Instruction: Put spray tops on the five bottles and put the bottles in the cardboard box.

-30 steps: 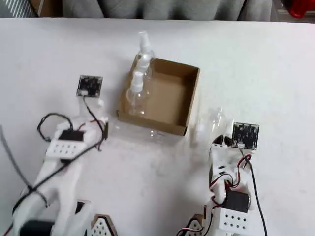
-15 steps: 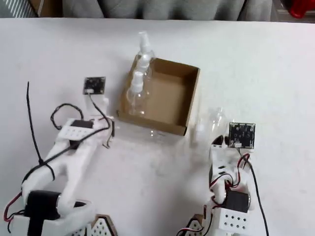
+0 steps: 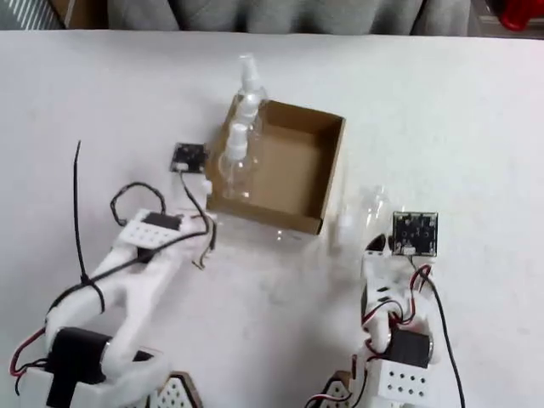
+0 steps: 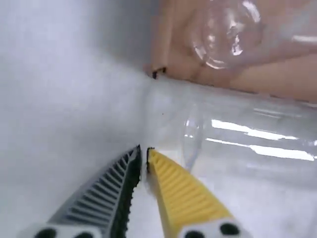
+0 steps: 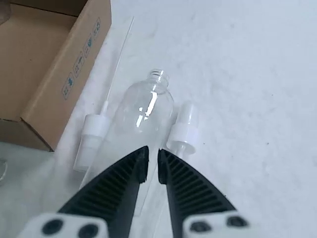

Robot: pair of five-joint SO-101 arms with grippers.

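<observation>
Left gripper (image 4: 143,154), jaws together, at the box's (image 3: 293,166) near-left corner beside a lying bottle (image 4: 247,139). Right gripper (image 5: 152,161), jaws together, above an uncapped bottle (image 5: 143,114) lying on the desk (image 3: 442,102) right of the box.

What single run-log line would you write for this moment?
left gripper shut, near box corner | right gripper shut, by uncapped bottle lying beside box | two spray tops loose beside it

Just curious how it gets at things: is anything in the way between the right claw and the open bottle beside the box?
Nothing visible is. The right gripper hangs just over the open bottle, its jaws shut. A tubed spray top and a second spray top lie beside the bottle, one on each side, not across it.
</observation>
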